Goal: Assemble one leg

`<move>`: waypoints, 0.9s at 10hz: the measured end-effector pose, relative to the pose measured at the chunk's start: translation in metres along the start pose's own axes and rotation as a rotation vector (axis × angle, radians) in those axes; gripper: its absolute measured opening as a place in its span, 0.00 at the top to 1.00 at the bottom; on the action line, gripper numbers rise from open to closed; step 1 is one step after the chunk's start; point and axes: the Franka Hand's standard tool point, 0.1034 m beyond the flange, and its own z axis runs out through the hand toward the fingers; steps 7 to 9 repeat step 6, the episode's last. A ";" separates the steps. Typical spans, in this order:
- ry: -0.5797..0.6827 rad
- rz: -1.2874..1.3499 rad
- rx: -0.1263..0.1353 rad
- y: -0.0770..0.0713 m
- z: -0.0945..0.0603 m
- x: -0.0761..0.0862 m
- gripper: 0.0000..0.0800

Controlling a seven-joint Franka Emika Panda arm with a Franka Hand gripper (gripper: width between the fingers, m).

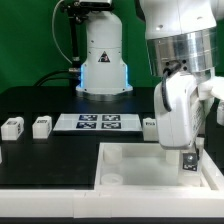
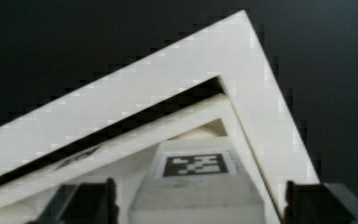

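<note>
My gripper [image 1: 188, 152] hangs at the exterior view's right, over the large white tabletop panel [image 1: 118, 168]. It is opening around the leg [image 1: 188, 163], a small white peg whose black-and-white tag faces the exterior camera. The leg is upright, low over the panel or touching it; I cannot tell which. In the wrist view the leg [image 2: 197, 168] is between the two dark fingers [image 2: 87, 200] of the gripper [image 2: 201, 208]. A pointed corner of the white panel [image 2: 229, 70] lies beyond it.
Two more legs [image 1: 12, 127] [image 1: 41, 126] lie on the black table at the exterior view's left. A third [image 1: 150, 125] is half hidden behind my gripper. The marker board [image 1: 98, 122] lies in the middle, before the arm's base [image 1: 103, 65].
</note>
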 end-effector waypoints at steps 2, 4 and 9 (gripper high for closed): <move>0.000 -0.049 -0.019 0.009 -0.002 -0.008 0.21; -0.011 -0.121 -0.043 0.013 -0.020 -0.014 0.19; -0.011 -0.122 -0.044 0.013 -0.020 -0.014 0.19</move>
